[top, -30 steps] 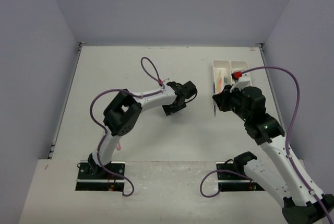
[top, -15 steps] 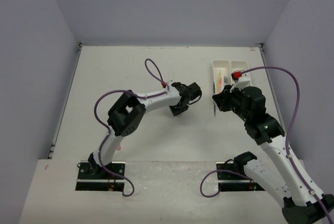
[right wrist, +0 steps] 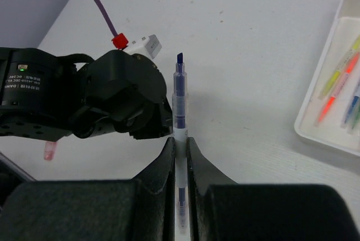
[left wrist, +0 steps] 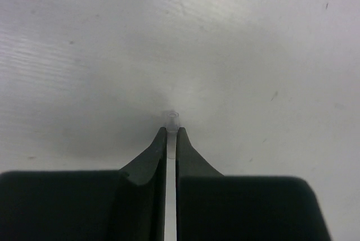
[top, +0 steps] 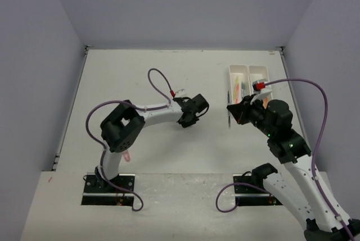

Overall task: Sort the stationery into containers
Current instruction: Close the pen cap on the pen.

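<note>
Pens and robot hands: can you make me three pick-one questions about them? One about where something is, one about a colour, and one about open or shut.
1. Where is the pink marker?
A in a tray
B on the table beside the left arm
C stuck on the back wall

2. What colour is the tip of the pen in the right gripper?
A blue
B red
C green

3. How is the right gripper?
A wide open
B shut and empty
C shut on the pen

Answers:
1 B, it lies on the tabletop near that arm's lower part.
2 A, the right wrist view shows a dark blue slanted tip.
3 C, both fingers press on the pen's barrel.
</note>
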`<state>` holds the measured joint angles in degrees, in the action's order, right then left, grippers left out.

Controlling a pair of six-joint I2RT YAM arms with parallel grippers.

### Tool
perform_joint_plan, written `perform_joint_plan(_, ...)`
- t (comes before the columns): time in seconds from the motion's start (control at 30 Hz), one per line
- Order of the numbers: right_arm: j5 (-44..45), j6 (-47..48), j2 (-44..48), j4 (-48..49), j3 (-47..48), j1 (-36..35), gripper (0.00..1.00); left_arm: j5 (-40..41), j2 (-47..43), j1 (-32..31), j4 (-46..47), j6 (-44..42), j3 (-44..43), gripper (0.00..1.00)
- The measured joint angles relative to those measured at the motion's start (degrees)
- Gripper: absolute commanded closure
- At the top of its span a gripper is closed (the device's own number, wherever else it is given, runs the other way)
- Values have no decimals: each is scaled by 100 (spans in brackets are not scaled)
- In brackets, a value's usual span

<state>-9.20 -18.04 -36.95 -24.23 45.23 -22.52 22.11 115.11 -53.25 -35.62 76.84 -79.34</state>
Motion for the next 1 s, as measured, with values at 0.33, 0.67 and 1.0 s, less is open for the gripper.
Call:
perform_joint_plan(0.33, -1567, -1808, 471, 2686, -2117, -1195, 100, -1100, -4565, 63, 5253, -3412, 3815, 100)
perform_joint_plan(0.67, -364, -2470, -386, 4799, -2223, -2988, 100, -2334, -5746, 61, 7537, -4370, 4372, 100)
perform_joint_plan(1.0, 222, -2267, 29, 4779, -2219, -3005, 100, -2625, -5803, 63, 7581, -4498, 4444, 100)
